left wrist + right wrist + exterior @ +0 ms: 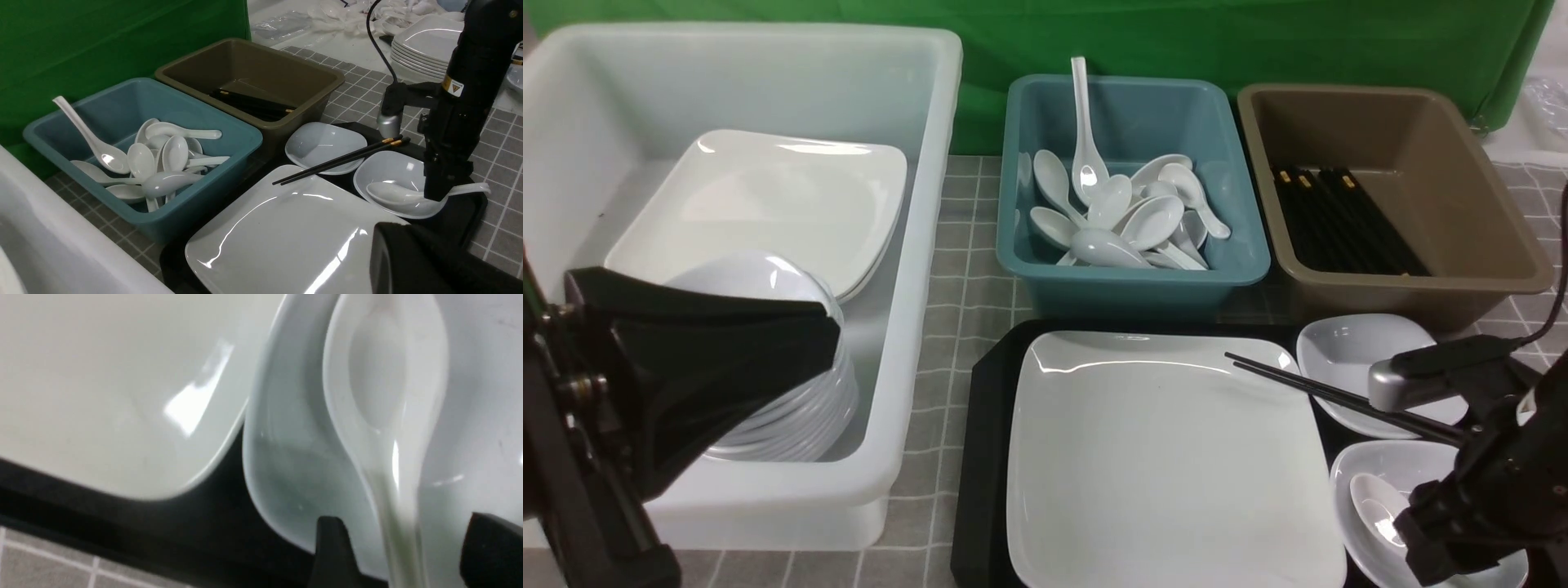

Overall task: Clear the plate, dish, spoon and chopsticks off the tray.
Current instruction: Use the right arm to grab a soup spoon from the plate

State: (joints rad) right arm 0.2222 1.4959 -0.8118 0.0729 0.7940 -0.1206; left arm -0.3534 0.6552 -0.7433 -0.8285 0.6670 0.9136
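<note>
Looking forward over the tray (984,457), we saw the right arm bent steeply down at the tray's near right corner, its wrist aimed at the near bowl (1413,461). The right gripper (408,555) sat low at that bowl's rim with its jaws parted. One of the fingers (333,551) stood on each side of the handle of the spoon (384,375), with a gap showing on both sides, so nothing was gripped. The spoon lay in the near bowl, its oval end inside and its handle sticking out over the rim.

The left arm hung on the other side, over the near end of the white tub (915,245), and the left gripper (727,367) was closed.

The plate (1168,457) filled the tray's left and middle. The chopsticks (1307,384) lay side by side across the near rim of the far bowl (1356,347) — thin tips over the plate's far right corner, gold-banded ends just beside the right arm. Behind the tray stood the teal tub (1135,282), holding white spoons, and the brown tub (1388,304), holding black chopsticks.
</note>
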